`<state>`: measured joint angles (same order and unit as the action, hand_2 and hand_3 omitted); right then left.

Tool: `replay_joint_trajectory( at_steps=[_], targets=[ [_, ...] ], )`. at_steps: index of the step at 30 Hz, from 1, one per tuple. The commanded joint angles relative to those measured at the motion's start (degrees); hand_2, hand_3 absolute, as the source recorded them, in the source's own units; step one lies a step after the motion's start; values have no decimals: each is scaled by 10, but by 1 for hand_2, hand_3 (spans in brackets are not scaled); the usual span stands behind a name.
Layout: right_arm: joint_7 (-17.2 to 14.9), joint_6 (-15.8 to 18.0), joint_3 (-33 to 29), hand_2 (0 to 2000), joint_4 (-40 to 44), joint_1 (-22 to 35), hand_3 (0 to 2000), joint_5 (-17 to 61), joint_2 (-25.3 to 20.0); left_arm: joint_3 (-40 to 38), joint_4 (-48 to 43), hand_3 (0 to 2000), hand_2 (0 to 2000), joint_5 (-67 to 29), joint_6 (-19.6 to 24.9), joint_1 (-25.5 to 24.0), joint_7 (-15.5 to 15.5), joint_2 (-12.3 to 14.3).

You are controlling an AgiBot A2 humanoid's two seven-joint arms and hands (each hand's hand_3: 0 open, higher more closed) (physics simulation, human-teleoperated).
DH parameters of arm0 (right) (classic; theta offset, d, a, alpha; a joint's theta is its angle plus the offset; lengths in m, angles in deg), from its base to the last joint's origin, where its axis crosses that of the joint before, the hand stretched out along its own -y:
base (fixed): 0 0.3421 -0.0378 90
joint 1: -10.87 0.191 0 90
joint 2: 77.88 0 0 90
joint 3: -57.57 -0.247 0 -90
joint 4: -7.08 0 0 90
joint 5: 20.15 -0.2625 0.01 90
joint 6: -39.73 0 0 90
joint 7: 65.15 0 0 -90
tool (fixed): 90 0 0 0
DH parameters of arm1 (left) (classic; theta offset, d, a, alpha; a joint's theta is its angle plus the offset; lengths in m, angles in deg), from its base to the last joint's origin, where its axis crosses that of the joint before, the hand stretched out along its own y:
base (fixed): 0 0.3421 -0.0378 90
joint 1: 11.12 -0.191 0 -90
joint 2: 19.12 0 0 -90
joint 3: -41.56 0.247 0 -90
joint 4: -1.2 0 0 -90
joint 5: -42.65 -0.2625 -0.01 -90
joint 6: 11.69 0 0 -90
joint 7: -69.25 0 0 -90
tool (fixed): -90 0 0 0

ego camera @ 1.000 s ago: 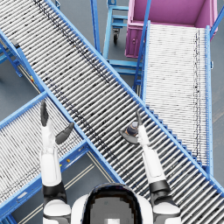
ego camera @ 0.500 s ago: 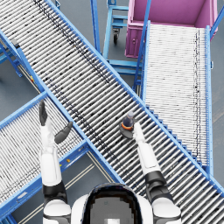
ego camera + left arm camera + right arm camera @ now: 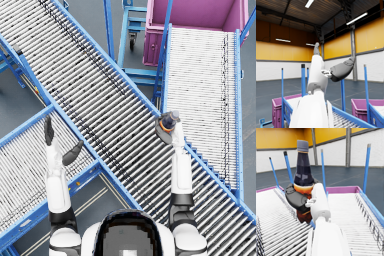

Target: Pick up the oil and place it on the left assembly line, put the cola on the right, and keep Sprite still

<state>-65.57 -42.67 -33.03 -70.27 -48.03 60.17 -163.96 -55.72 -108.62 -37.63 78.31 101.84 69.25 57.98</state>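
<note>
Farthest left lies the left roller line (image 3: 20, 170), a bed of grey rollers in a blue frame; my left hand (image 3: 56, 146) hangs above its inner edge, well clear of the rollers, the white forearm rising straight from my shoulder; that hand is released, the fingers pointing up and away from me, the thumb spread wide to the side, nothing in it; in the left wrist view it stands out against the yellow warehouse wall with empty air between thumb and fingers.

Next comes the middle roller line (image 3: 100, 95), running on a slant from the far left toward my right side; its rollers are bare where I can see them.

My right hand (image 3: 163, 132) reaches across that line to its far edge and is wrapped around the cola bottle (image 3: 170, 119); I am grasping it low on the body, at the orange label, the dark neck and grey cap standing upright above my fingers; the bottle sits over the spot where the middle line's edge meets the blue side rail (image 3: 165, 75) of the right roller line (image 3: 200, 85); I cannot tell whether its base touches anything.

The right roller line runs away from me, just beside the bottle; at its far end stands a pink bin (image 3: 200, 12).
</note>
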Motion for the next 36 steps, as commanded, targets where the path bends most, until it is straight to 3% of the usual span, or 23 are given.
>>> replay_joint_trajectory(
  at_steps=[1,8,9,10,14,24,36],
  targets=[
    [0,1,-83,2000,5,53,2000,0,11,1,-2,0,0,0,0,1,0,0],
    [2,0,-176,2000,173,142,2000,0,45,16,-15,0,0,0,0,21,0,-1],
    [2,0,-182,639,196,156,1673,0,50,13,-12,0,0,0,0,11,0,1],
    [3,-22,-184,0,220,173,1347,0,56,13,-17,0,0,0,0,19,0,0],
    [4,-62,-173,0,268,245,40,-1,79,13,-17,0,0,0,0,13,0,2],
    [4,-76,-130,0,10,194,0,-1,68,8,-21,0,0,0,0,10,0,4],
    [4,-76,-86,0,-194,41,0,-1,42,6,-28,0,0,0,0,15,0,6]
  ],
)
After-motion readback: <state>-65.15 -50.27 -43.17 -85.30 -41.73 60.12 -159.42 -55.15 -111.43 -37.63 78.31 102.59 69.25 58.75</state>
